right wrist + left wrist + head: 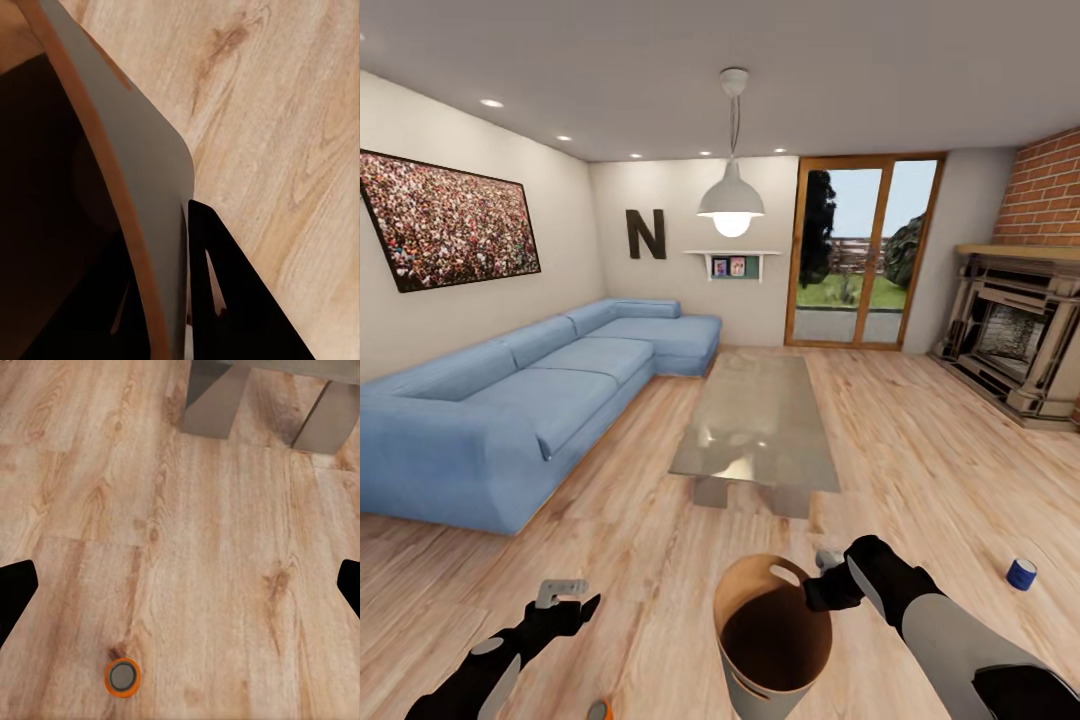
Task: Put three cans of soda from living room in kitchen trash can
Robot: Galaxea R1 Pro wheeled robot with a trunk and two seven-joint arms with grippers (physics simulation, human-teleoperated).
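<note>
I am in the living room. The tash can (744, 690), grey outside and brown inside, hangs tilted low in front of me, with my right gripper (818, 592) shut on its rim. In the right wrist view one finger (232, 300) lies against the grey outer wall (142, 150) and the other is inside. An orange can of soda (598, 711) stands on the floor below my left gripper (582, 606). The left wrist view shows its top (122, 677) between the open fingers (16, 592), well below them. A dark blue can of soda (1020, 573) stands on the floor at the right.
A glass-topped coffee table (760, 415) stands just ahead, its legs (216, 401) close beyond the left gripper. A blue corner sofa (510, 400) runs along the left wall. The brick fireplace (1020, 340) is at the right, and a glass door (860, 255) at the back.
</note>
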